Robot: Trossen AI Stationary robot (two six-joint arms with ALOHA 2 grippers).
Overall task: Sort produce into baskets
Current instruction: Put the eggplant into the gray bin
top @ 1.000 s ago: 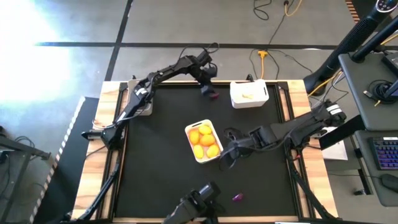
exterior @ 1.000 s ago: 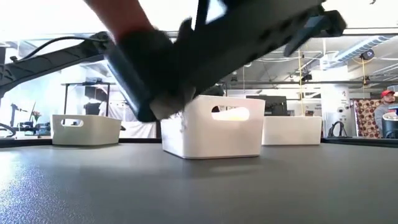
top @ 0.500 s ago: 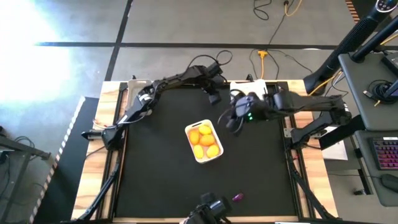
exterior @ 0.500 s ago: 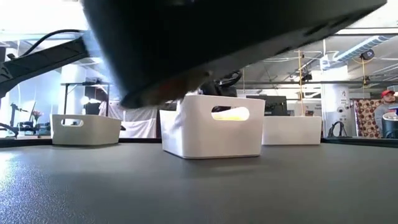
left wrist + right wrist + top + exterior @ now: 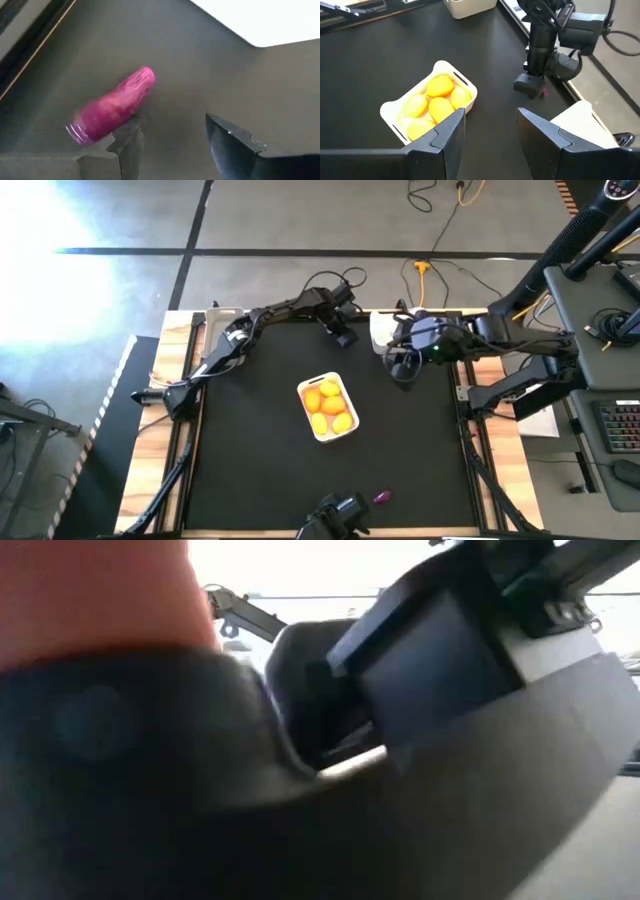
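Left end effector (image 5: 172, 145) open beside purple vegetable (image 5: 111, 107) on counter (image 5: 200, 65); grasp pending. Right end effector (image 5: 490, 127) open, empty.

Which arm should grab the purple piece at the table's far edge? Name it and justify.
Left. The left gripper hangs open right at the purple piece, which lies just beyond its fingers. The right gripper, empty and open, sits by the white basket.

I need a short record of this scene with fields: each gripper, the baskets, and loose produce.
left gripper: open, at the far edge, a purple piece just ahead of its fingers
right gripper: open, empty, beside the far white basket
centre basket: white, holds yellow fruits
loose produce: second purple piece near the front edge
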